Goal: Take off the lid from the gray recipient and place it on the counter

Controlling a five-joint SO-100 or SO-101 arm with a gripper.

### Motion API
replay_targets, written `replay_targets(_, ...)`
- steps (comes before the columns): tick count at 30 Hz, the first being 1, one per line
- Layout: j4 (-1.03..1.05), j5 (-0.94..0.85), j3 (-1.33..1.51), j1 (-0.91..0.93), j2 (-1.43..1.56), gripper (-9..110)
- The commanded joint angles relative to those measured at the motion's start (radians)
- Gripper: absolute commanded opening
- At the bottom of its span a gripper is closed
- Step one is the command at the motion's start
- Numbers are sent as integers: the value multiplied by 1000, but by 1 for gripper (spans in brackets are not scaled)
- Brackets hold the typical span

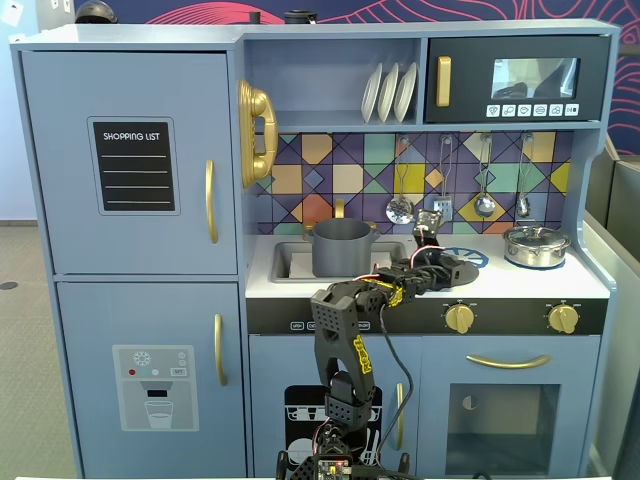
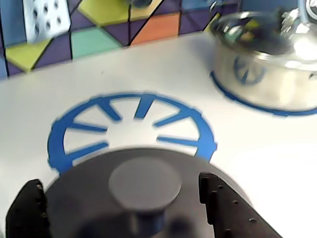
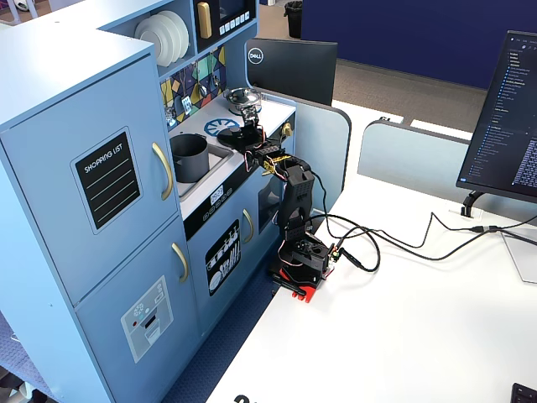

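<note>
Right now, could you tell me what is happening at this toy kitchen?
A small black robot arm is handling a dark gray lid. The wrist view shows its claw with a finger either side of the lid's knob, over the white counter at the near edge of the blue burner print. The gray pot sits uncovered in the sink. Whether the lid already rests on the counter is unclear. A shiny steel pot stands, lidded, at the right.
</note>
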Motion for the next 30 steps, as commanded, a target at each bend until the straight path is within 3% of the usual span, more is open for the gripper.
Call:
replay_targets(1, 8, 20, -5, 17, 115, 36)
replay_targets(9, 187, 72, -6, -2, 353, 31)
replay_targets(15, 762, 153, 137, -160, 854, 0)
replay_targets(21, 1175, 117, 318, -405, 1220, 0)
replay_targets(30, 1385, 146, 683, -574, 1335, 0)
